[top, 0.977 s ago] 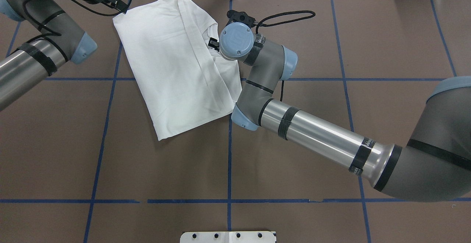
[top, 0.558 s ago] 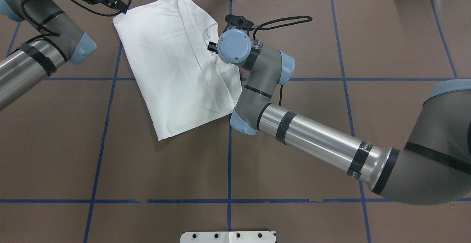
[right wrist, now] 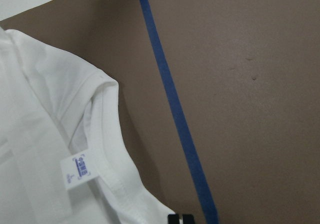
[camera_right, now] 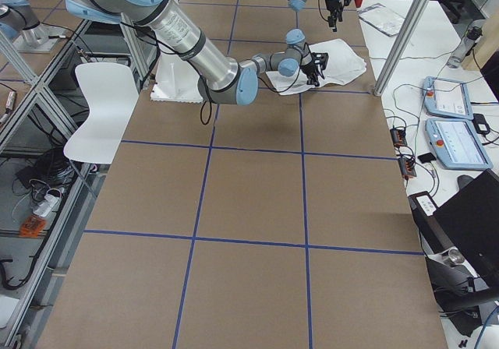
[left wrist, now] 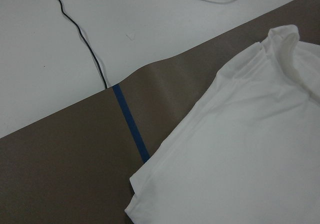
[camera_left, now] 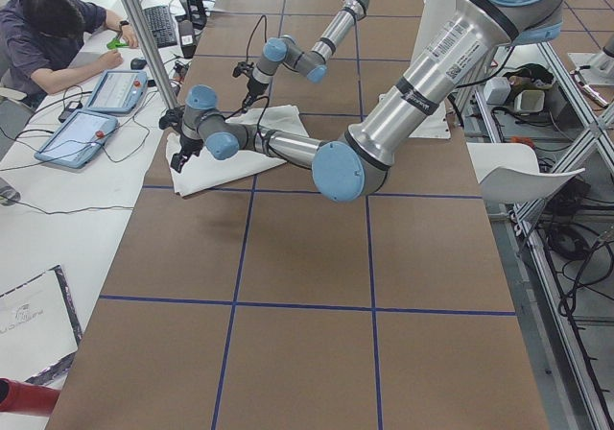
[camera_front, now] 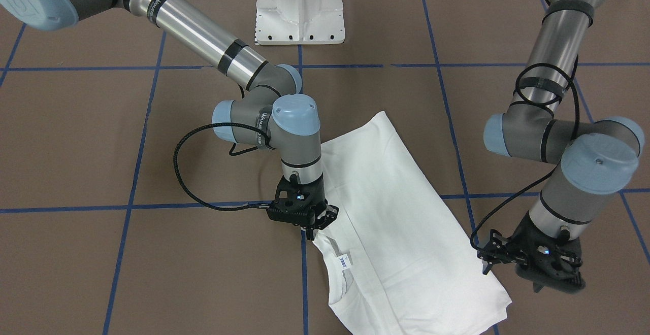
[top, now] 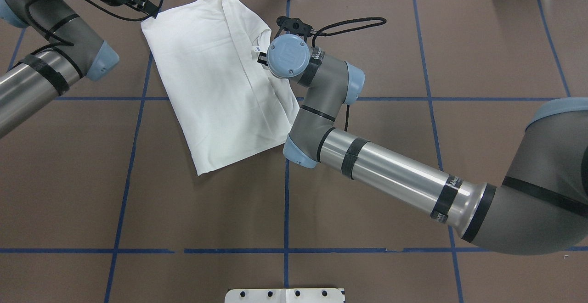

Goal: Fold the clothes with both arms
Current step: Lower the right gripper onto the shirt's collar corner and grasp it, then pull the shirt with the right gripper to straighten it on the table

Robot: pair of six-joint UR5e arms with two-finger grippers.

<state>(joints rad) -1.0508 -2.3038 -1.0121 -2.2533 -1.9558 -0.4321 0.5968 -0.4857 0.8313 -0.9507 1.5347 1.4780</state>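
Observation:
The white T-shirt (top: 216, 78) lies folded and flat at the far left-centre of the brown table, plain side up; it also shows in the front view (camera_front: 401, 223). Its ribbed collar and small neck label (right wrist: 78, 173) face up. My right gripper (camera_front: 313, 227) stands at the shirt's edge beside the collar, its fingers drawn together on the cloth. In the overhead view it (top: 262, 58) is mostly hidden under the wrist. My left gripper (camera_front: 518, 271) hovers over the shirt's far corner (left wrist: 137, 184) with its claws apart and nothing in them.
The white pedestal base (camera_front: 299, 7) stands at the robot's side of the table. Blue tape lines (top: 285, 202) grid the brown cover. The table's far edge with black cables (left wrist: 80, 39) is just past the shirt. An operator (camera_left: 48, 27) sits beyond it.
My right wrist has shifted slightly left and nearer over the collar, and the neck label now shows. The shirt's outline and the left arm have hardly moved.

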